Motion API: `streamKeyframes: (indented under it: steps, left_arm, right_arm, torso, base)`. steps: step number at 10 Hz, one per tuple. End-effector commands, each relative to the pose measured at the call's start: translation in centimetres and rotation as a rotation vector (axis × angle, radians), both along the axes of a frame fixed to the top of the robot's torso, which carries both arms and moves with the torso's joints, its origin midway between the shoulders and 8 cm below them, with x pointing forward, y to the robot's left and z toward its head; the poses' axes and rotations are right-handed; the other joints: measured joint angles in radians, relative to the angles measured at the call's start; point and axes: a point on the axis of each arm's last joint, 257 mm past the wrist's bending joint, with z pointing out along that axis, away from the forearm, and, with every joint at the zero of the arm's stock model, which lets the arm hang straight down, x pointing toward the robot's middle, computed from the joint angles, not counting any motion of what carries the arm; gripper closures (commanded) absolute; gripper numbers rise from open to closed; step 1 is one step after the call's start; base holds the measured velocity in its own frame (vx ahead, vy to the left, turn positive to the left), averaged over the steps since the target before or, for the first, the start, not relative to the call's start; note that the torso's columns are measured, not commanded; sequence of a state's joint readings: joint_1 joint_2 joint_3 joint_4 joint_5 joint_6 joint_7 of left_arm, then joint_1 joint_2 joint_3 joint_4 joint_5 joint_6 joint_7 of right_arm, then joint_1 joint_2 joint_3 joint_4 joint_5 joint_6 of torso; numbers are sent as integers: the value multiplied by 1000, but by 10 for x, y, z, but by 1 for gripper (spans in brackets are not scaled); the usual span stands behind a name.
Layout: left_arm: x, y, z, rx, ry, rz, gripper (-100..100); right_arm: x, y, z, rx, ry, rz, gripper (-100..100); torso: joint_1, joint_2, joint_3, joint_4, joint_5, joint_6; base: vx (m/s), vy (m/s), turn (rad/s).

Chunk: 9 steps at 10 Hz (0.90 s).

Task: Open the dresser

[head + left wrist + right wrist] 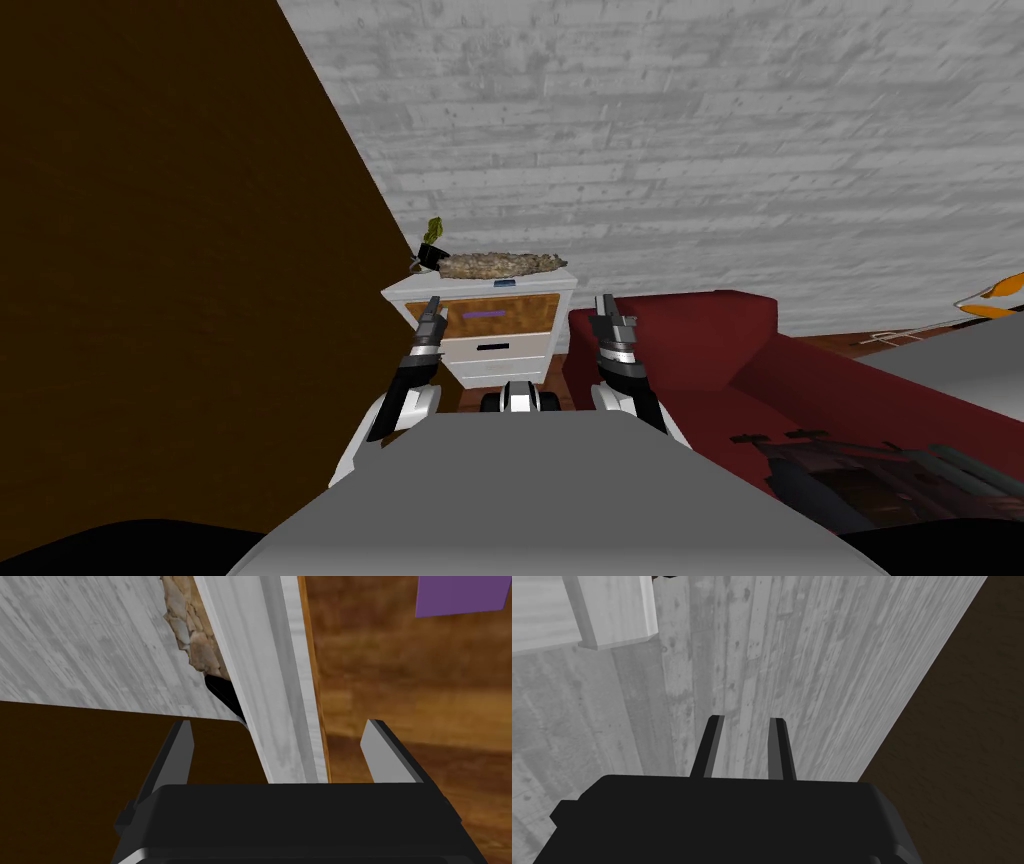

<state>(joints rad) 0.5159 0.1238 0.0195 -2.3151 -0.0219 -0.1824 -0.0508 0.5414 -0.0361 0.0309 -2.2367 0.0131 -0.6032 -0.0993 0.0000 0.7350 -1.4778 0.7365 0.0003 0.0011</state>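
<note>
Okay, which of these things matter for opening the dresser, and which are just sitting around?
For the job: dresser, its purple handle, open left gripper.
Just lying about: potted plant, rocky brown heap on the dresser top, red sofa beside it.

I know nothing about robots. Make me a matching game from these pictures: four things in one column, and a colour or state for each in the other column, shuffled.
Column one:
1. left tool
2. right tool
3. upper drawer handle
4. sofa

Column two:
A. dark red
B. wide open
C. purple
D. partly open

Pairs: 1-B, 2-D, 3-C, 4-A
</note>
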Motion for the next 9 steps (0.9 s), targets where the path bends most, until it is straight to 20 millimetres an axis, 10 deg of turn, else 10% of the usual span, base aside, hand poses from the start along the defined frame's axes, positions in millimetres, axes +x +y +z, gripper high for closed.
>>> streamKeyframes:
  steps: [1,9]
  left_arm:
    - [5,-1,-15,-22,54,5,-100]
    - [13,-3,-61,-50,227,6,-100]
  right_arm:
    - [0,0,0,0,0,0,0]
    - [0,0,0,0,0,0,0]
  torso:
    - [0,1,1,1,0,-1]
    - [1,3,2,1,0,-1]
  base:
    - [-24,-20,-40]
    - [-31,-23,-46]
